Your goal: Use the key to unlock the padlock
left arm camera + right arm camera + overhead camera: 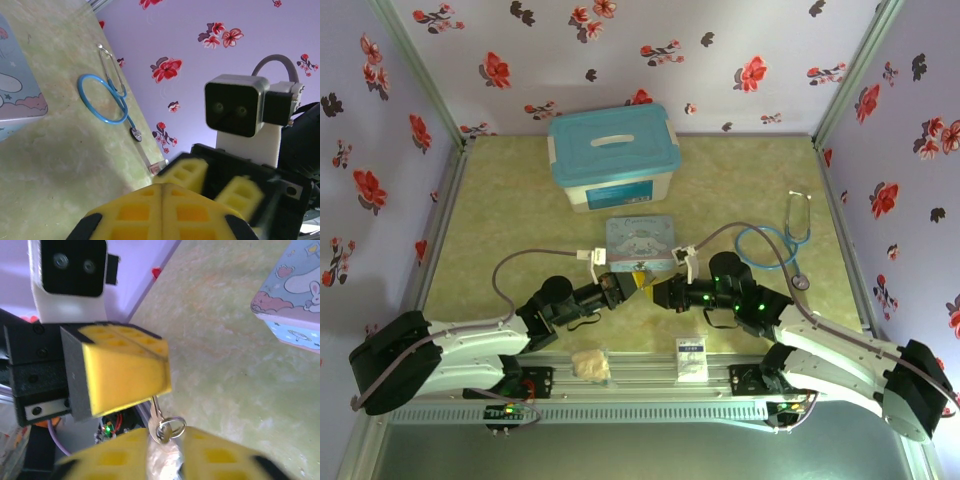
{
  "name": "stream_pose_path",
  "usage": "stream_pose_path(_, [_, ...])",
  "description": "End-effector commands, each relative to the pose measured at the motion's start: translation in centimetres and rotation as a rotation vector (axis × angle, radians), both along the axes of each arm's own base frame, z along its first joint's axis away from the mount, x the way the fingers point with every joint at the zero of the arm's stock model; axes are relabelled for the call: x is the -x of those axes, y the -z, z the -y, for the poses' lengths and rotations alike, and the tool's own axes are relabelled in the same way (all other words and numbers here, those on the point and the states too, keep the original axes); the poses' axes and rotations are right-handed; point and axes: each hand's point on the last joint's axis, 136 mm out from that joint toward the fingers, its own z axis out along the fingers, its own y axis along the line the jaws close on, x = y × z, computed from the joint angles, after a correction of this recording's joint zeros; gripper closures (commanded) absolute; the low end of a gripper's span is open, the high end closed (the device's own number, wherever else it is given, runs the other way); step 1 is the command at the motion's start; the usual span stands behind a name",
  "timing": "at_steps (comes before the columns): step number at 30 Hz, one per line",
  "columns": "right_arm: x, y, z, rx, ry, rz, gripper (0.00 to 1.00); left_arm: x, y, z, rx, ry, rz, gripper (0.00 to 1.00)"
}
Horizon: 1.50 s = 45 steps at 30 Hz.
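1. Yellow pads of the left pincer (145, 367) were pressed together, clenched on the key (157, 412), whose thin grey shank stuck out from their tip.
2. That shank's long axis ran from the left pincer's tip straight toward the right pincer (165, 460), the two facing each other tip to tip well above the surface (235, 375).
3. At the key's free end, a small split ring (173, 428) hung right at the mouth of the right pincer.
4. The right pincer's pads stood apart on either side of the ring and looked released. I could not identify a pale blur in the gap.
5. By my reading, the left arm alone carried the key, so the next move would depend on which way the shank pointed.
6. Beyond both pincers lay a pale blue cartoon tin (295, 300) with hearts and a rabbit-eared figure, but no legible words.
7. In front of the right pincer sat a white carton (692, 358), its label too small to read.
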Motion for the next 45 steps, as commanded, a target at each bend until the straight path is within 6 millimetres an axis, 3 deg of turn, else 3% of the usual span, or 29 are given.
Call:
stream_pose_path(1, [-0.9,-1.9,0.3,-0.126,0.055,0.015,0.29,0.2,-1.2,-0.1,0.032,-0.002,0.016,1.0])
stream_pose_path(2, [-1.3,-2.4,0.5,-0.164,0.079,0.017,0.2,-0.3,-1.5,-0.4,0.04,-0.031,0.012,1.0])
stream_pose_path(3, [-1.7,-2.8,0.6,-0.195,0.1,0.02,0.16,-0.7,-1.9,-0.6,0.05,-0.059,0.011,1.0])
stream_pose_path(6, [-2.6,-3.8,0.8,-0.262,0.151,0.025,0.14,-1.8,-3.5,-1.6,0.097,-0.144,0.017,1.0])
stream_pose_path(10, [-2.9,-5.6,0.1,-0.385,0.136,0.014,0.16,-2.8,-5.5,-2.9,0.164,-0.232,0.03,1.0])
stream_pose_path(13, [-2.7,-6.8,-0.6,-0.463,0.098,-0.001,0.17,-3.2,-5.6,-3.5,0.163,-0.263,0.026,1.0])
stream_pose_path(14, [-2.7,-7.0,-0.8,-0.479,0.084,-0.003,0.18,-3.3,-6.9,-3.4,0.182,-0.263,0.036,1.0])
stream_pose_path(17, [-2.6,-6.5,-1.4,-0.467,0.058,-0.016,0.21,-3.3,-7.1,-3.4,0.195,-0.263,0.026,1.0])
stream_pose_path(23, [-2.5,-7.0,-2.0,-0.486,0.026,-0.014,0.29,-3.4,-7.4,-3.8,0.23,-0.274,0.02,1.0])
stream_pose_path(28, [-2.7,-7.4,-2.4,-0.513,0.015,-0.018,0.49,-3.4,-7.5,-3.9,0.235,-0.28,0.025,1.0])
stream_pose_path(37, [-2.8,-7.4,-3.2,-0.547,-0.016,-0.036,0.56,-3.2,-7.9,-4.0,0.248,-0.272,0.034,1.0])
stream_pose_path(45, [-2.7,-7.7,-3.6,-0.551,-0.034,-0.034,0.79,-3.2,-7.9,-4.0,0.25,-0.271,0.033,1.0])
